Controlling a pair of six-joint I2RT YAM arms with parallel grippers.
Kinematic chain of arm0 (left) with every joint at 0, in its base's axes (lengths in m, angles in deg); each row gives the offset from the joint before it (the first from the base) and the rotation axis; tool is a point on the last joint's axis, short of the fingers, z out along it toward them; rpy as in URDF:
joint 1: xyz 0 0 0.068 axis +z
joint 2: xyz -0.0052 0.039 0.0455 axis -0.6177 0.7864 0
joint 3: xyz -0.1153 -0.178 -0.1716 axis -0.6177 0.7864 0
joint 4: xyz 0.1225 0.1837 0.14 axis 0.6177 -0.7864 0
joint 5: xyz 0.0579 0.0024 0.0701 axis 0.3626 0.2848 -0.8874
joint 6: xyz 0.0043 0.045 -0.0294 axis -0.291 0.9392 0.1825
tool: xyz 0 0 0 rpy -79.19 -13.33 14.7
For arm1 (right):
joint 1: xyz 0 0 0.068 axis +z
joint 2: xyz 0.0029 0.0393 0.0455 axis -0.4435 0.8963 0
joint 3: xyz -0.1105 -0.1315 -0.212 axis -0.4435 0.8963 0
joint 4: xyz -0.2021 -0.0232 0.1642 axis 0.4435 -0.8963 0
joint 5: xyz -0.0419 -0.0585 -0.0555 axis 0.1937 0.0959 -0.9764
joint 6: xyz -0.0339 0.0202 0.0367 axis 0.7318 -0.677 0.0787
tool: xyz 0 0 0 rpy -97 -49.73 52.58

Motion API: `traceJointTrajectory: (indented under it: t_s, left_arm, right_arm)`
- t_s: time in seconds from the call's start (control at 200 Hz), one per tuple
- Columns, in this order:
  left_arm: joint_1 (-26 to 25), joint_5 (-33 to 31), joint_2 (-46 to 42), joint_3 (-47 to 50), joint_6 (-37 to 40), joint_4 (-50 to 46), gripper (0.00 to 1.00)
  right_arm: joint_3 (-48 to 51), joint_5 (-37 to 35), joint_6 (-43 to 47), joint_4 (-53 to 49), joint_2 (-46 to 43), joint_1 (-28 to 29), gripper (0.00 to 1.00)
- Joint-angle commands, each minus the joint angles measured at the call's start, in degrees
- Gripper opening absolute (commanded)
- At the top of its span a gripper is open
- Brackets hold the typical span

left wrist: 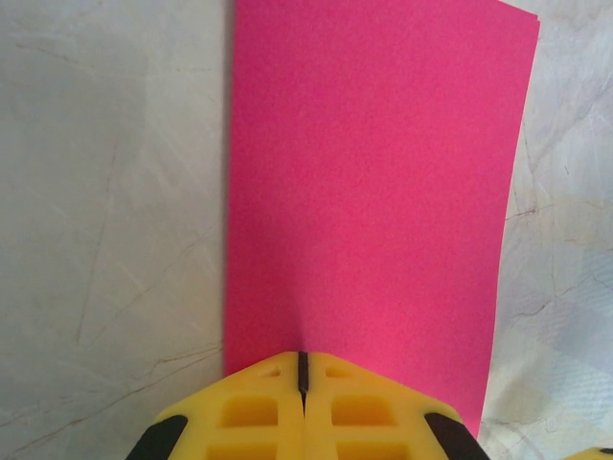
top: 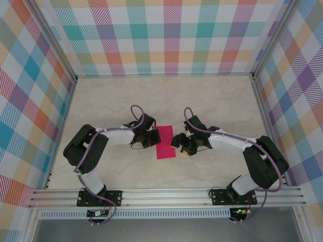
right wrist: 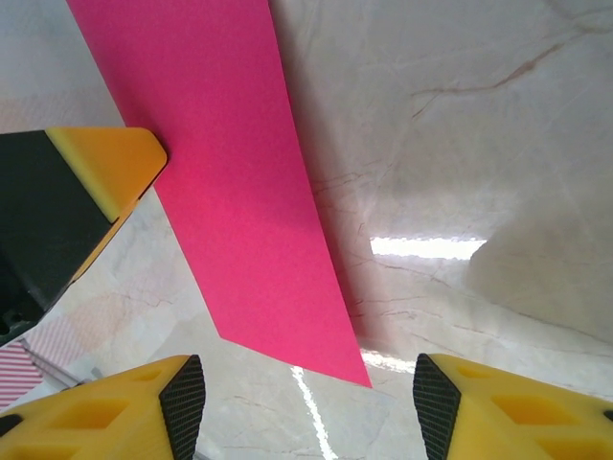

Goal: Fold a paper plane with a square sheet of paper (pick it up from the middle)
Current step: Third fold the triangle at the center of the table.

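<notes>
Top view: the sheet of paper, halved to a strip, is laid around the tabletop's middle; most folds are judged left. Left wrist: the left tool is seen clenched over its edge. Right wrist: the right tool is released, empty.

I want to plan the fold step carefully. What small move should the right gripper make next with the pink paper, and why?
Probably ease the right gripper forward and down to pinch the near corner of the pink sheet of paper. Its jaws stand open with that corner showing between them, and the shut left gripper sits on the sheet's opposite edge, seemingly pinning it.
</notes>
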Motion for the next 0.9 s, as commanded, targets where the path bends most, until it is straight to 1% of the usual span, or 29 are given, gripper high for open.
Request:
traceJointTrajectory:
  t_s: [0.0, 0.155, 0.29, 0.495, 0.605, 0.895]
  left_arm:
    - [0.7, -2.67, 2.31, 0.06, -1.21, -4.32, 0.01]
    - [0.7, -2.56, 2.39, 0.02, -1.22, -4.65, 0.01]
    - [0.7, -2.43, 2.57, 0.14, -1.28, -4.54, 0.01]
    - [0.7, -2.06, 2.64, 0.21, -1.28, -4.32, 0.01]
    - [0.7, -1.95, 2.67, 0.39, -1.43, -4.15, 0.01]
    - [0.7, -1.76, 2.93, 0.51, -1.49, -3.79, 0.01]
  right_arm:
    - [0.55, 3.29, -1.78, 0.55, 1.79, -0.03, 0.61]
    - [0.74, 4.75, -2.14, 1.37, 3.26, 0.1, 0.6]
    - [0.57, 5.92, -2.28, 2.6, 4.36, 0.67, 0.57]
    - [0.5, 6.85, -2.28, 3.49, 6.46, 1.22, 0.56]
    - [0.54, 7.89, -2.24, 4.64, 6.5, 1.62, 0.51]
    - [0.87, 9.09, -2.38, 5.63, 7.17, 1.86, 0.42]
